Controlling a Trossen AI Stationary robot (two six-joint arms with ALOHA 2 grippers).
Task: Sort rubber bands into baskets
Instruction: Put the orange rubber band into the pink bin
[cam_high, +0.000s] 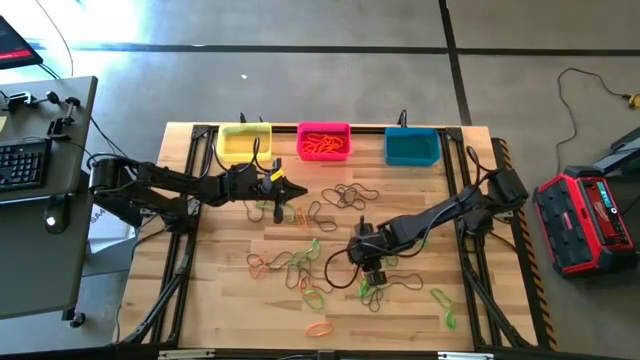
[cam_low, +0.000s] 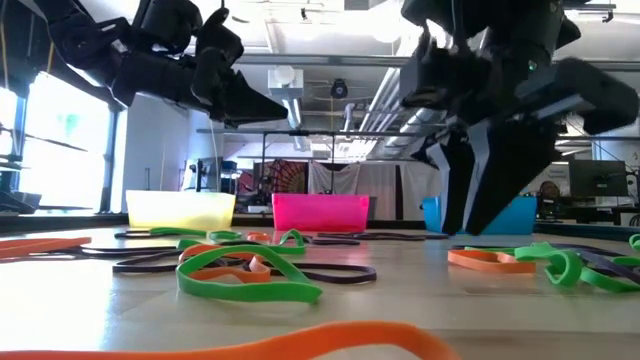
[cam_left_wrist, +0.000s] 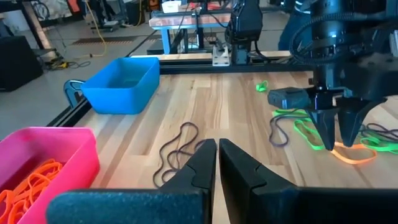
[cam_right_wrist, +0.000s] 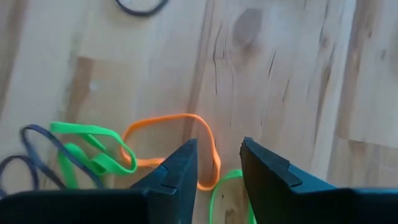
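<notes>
Baskets stand in a row at the desk's (cam_high: 220, 300) far edge: yellow basket (cam_high: 244, 144), pink basket (cam_high: 324, 141) filled with orange bands, blue basket (cam_high: 412, 147). Green, orange and dark rubber bands (cam_high: 300, 262) are scattered mid-desk. Right gripper (cam_right_wrist: 217, 163), jaws narrowly parted, is set over an orange band (cam_right_wrist: 171, 134). Left gripper (cam_left_wrist: 216, 163), jaws closed, is held near the yellow basket.

Bright, even indoor light; window glare and blurred foreground in low view.

A pale wooden counter (cam_high: 220, 290) carries yellow (cam_high: 244, 144), pink (cam_high: 324, 141) and blue (cam_high: 412, 147) baskets along the frame's upper edge, with rubber bands (cam_high: 300, 265) strewn across its centre and lower half.
</notes>
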